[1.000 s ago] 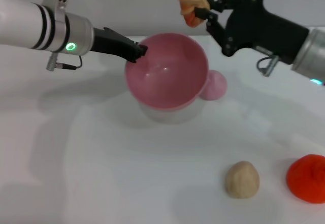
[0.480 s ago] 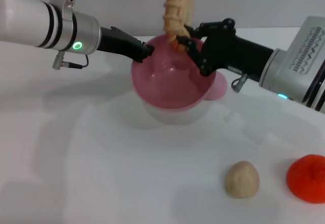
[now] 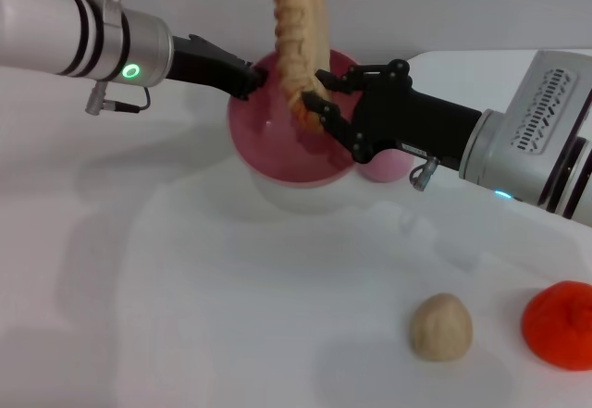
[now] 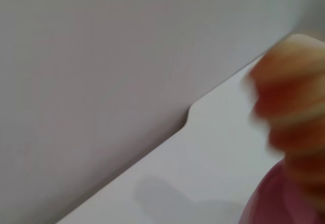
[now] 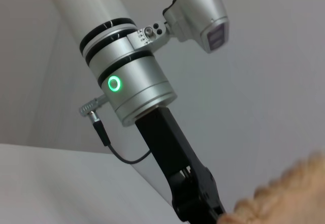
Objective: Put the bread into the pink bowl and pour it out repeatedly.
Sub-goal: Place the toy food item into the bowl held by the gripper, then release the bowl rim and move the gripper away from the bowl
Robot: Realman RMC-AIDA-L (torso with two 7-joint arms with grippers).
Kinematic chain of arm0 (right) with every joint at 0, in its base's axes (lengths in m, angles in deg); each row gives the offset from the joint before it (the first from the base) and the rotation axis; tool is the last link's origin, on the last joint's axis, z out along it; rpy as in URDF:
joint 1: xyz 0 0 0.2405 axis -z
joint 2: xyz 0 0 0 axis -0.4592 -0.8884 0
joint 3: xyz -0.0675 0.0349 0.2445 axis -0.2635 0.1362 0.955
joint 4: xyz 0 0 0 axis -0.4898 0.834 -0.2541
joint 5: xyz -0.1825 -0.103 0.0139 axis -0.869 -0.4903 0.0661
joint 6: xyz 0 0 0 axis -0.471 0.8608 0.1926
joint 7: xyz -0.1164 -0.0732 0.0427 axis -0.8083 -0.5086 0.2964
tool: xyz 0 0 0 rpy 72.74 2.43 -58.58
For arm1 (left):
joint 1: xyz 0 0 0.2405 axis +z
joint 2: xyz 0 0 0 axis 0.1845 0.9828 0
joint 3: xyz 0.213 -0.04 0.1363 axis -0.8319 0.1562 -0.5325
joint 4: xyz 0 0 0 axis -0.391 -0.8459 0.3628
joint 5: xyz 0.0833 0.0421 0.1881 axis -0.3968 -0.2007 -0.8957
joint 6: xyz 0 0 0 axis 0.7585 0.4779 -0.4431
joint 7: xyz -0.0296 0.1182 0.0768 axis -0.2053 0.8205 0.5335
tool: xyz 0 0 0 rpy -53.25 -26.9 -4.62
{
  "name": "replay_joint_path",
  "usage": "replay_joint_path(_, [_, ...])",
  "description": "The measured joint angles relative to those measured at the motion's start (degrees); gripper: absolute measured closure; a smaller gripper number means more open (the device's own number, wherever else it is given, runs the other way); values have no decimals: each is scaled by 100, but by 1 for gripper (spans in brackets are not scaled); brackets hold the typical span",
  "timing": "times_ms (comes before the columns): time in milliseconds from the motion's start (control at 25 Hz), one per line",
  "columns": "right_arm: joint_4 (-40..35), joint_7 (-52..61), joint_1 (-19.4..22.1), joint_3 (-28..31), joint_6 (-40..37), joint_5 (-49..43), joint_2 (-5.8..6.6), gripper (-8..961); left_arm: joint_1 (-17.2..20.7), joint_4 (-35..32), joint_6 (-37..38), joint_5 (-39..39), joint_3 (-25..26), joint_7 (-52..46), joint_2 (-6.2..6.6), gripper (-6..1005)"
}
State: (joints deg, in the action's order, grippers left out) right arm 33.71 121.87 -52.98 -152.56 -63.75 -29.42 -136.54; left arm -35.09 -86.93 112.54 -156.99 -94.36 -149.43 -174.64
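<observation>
The pink bowl [image 3: 270, 140] is at the back centre, and my left gripper [image 3: 252, 80] is shut on its left rim. The bread [image 3: 301, 33] stands nearly upright, its lower end dipping inside the bowl's mouth. My right gripper [image 3: 314, 103] is shut on that lower end, reaching in over the bowl's right rim. In the left wrist view the bread [image 4: 289, 107] shows blurred above the bowl's rim [image 4: 269, 201]. The right wrist view shows the left gripper [image 5: 195, 196] and one end of the bread [image 5: 284, 196].
A small solid pink dome [image 3: 388, 164] sits just right of the bowl, partly behind my right gripper. A round beige lump [image 3: 441, 327] and a red-orange blob [image 3: 560, 323] lie at the front right. The white table's far edge [image 4: 189, 116] runs behind the bowl.
My right gripper has moved left and down with the bread, from up right of the bowl to over its mouth. The left gripper kept hold of the rim.
</observation>
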Motion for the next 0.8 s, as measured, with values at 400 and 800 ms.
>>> replay_joint_path(400, [-167, 243, 79, -188, 73, -20, -4, 538, 28, 17, -20, -6, 48, -11, 24, 957])
replay_joint_path(800, [-1655, 213, 695, -572, 52, 10, -44, 362, 28, 206, -76, -9, 53, -13, 70, 957])
